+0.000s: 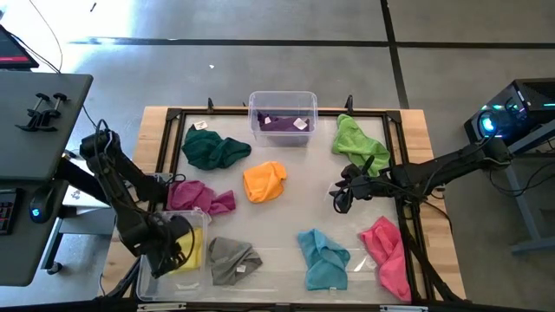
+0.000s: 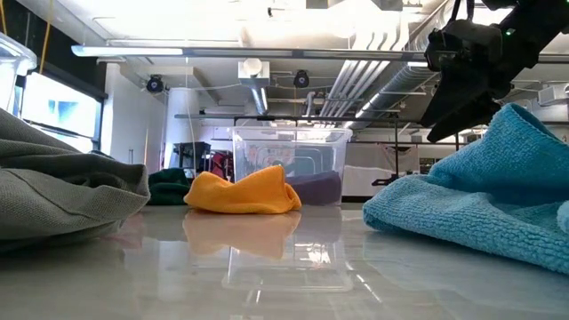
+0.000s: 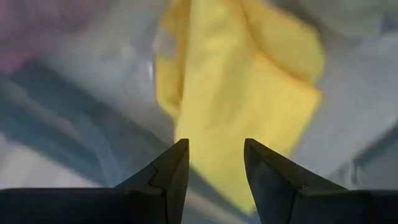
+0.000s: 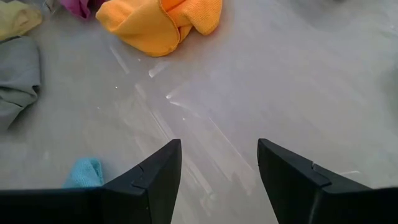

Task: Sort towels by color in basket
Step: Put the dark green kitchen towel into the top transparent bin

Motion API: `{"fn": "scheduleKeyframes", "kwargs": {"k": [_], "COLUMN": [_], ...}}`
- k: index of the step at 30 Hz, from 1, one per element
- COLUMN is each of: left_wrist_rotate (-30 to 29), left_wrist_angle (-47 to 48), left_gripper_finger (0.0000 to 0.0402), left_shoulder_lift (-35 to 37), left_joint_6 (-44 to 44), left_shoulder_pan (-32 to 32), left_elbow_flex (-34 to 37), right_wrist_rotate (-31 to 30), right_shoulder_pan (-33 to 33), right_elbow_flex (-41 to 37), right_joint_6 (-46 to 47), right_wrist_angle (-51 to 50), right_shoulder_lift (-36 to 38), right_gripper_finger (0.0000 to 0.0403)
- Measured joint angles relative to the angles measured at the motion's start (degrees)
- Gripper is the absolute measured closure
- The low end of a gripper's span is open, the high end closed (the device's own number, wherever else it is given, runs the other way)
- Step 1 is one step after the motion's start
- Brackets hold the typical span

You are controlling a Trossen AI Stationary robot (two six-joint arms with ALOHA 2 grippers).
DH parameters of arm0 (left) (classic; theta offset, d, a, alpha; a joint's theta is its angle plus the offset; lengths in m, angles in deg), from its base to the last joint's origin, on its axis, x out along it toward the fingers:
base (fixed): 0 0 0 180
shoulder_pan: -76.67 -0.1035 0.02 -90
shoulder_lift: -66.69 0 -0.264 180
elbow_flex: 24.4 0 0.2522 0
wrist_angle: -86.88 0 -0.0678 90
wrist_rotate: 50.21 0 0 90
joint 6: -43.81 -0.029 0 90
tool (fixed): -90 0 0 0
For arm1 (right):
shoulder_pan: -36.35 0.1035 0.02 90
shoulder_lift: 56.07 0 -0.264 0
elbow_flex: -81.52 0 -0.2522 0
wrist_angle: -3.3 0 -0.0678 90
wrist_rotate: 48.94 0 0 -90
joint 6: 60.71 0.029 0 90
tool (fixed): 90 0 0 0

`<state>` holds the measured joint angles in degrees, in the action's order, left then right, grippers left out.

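Hovering with fingers parted, the left end effector (image 3: 215,163) faces the soft, light, crumpled yellow cloth towel (image 3: 242,93); pinch a raised fold.

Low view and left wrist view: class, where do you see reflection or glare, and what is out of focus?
Low view: the glossy table top mirrors the orange towel and the clear bin; the grey towel close by is soft. Left wrist view: the yellow towel beyond the open left claw is blurred. High view: pale glare on the table near the cyan towel.

L tool (image 3: 214,163) open, R tool (image 4: 219,163) open
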<state>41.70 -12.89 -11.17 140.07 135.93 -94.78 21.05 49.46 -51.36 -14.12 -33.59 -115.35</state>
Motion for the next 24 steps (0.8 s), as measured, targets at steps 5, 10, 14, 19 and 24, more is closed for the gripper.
{"fn": "scheduleKeyframes", "kwargs": {"k": [5, 10, 14, 19, 24], "left_wrist_rotate": [2.0, -1.7, -15.6, -35.9, -49.3], "left_wrist_angle": [0.2, 0.4, 0.8, -0.1, -3.2], "left_gripper_finger": [0.0266, 0.0270, 0.0271, 0.0271, 0.0271], "left_shoulder_lift": [0.1, 0.1, 0.2, 0.2, 0.1], "left_joint_6": [-0.3, -0.3, -0.3, -0.3, -1.1], "left_shoulder_pan": [-0.1, -1.5, -3.3, -6.3, -10.2], "left_elbow_flex": [-4.2, -10.0, -13.5, -15.2, -15.2], "right_wrist_rotate": [-1.2, -1.7, -2.1, -2.6, -2.7], "right_shoulder_pan": [0.0, 0.0, 0.0, 0.0, 0.0], "right_elbow_flex": [0.0, 0.0, 0.0, 0.0, 0.0], "right_joint_6": [-0.1, -0.3, -0.5, -0.6, -0.6], "right_wrist_angle": [0.0, 0.0, 0.0, 0.1, 0.1], "right_shoulder_lift": [0.0, 0.0, 0.0, 0.0, 0.0], "right_gripper_finger": [0.0199, 0.0199, 0.0199, 0.0199, 0.0199]}}
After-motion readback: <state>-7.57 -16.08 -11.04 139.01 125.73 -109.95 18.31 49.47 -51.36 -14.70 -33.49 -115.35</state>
